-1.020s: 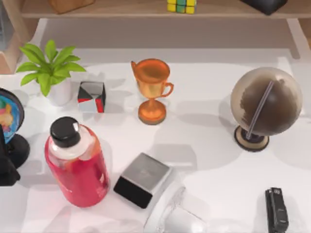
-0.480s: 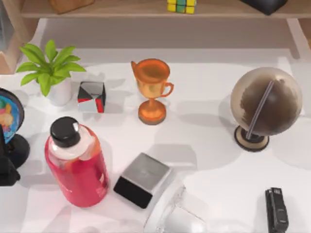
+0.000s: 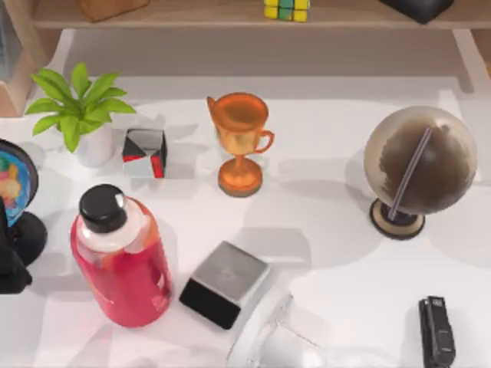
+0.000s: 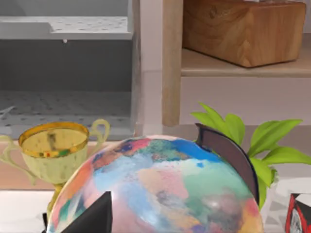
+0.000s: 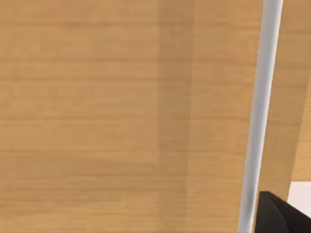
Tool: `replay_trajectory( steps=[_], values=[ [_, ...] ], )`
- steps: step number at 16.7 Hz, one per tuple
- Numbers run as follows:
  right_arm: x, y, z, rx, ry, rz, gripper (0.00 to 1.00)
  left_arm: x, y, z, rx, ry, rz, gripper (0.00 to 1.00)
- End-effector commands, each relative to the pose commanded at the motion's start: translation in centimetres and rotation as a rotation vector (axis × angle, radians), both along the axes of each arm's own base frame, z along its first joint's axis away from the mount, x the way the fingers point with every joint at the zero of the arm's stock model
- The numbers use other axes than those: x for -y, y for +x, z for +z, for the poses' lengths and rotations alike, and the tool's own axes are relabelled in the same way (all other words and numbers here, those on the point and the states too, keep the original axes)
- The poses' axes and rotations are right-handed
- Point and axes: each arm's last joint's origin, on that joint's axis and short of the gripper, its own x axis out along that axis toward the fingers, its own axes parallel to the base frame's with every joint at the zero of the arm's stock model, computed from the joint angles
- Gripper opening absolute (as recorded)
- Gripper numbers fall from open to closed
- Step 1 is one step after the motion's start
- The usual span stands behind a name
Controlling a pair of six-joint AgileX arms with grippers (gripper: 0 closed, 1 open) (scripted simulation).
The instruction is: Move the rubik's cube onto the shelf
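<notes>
One rubik's cube [image 3: 287, 9] sits on the shelf [image 3: 199, 15] at the table's far edge, behind the orange trophy [image 3: 240, 142]. My left arm [image 3: 11, 264] is parked w/ the colourful globe [image 4: 160, 189], left of the trophy. Can't tell either gripper's opening or grasp.

Left arm [image 3: 11, 264] — matte black, blocky, right arm tip [image 5: 284, 213] — dark, angular

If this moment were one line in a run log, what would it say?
cube: on shelf | table: trophy, bottle, globes, plant | task: looks done
</notes>
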Motion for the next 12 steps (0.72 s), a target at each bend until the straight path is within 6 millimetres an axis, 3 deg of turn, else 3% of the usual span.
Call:
replay_trajectory(
  steps=[6,12],
  values=[
    [0.1,0.4,0.0,0.001,-0.001,-0.002,0.00,0.0,0.0,0.0,0.000,0.000,0.000,1.00],
    [0.2,5.1,0.0,0.000,0.000,-0.002,0.00,0.0,0.0,0.0,0.000,0.000,0.000,1.00]
  ],
)
